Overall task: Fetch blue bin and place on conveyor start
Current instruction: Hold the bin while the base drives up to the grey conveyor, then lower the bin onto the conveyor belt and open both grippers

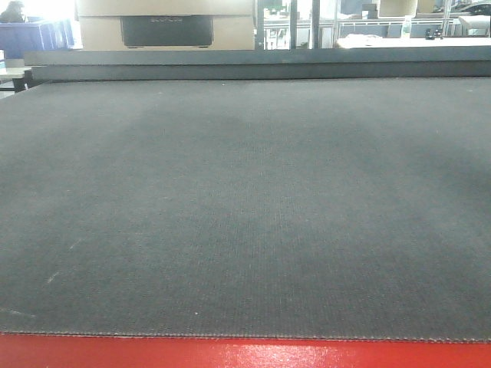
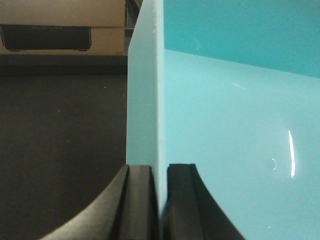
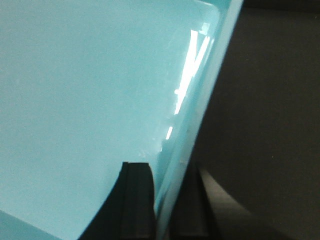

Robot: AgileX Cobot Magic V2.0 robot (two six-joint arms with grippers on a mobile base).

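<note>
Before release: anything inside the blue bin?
Both wrist views show only bare aqua plastic inside the blue bin, where the left gripper and right gripper pinch its walls. The grippers hide small patches; the rest is out of frame.

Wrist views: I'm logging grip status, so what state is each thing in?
Bin: held, a wall in each gripper; nothing seen inside.
Left gripper: jaws shut on bin wall.
Right gripper: jaws shut on bin wall.
Belt: bare in the front view.

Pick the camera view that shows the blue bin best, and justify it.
Left wrist: the blue bin shows its wall edge-on, pinched by the left gripper, plus its inside. Right wrist shows a tilted wall; the front view shows none of it.
</note>
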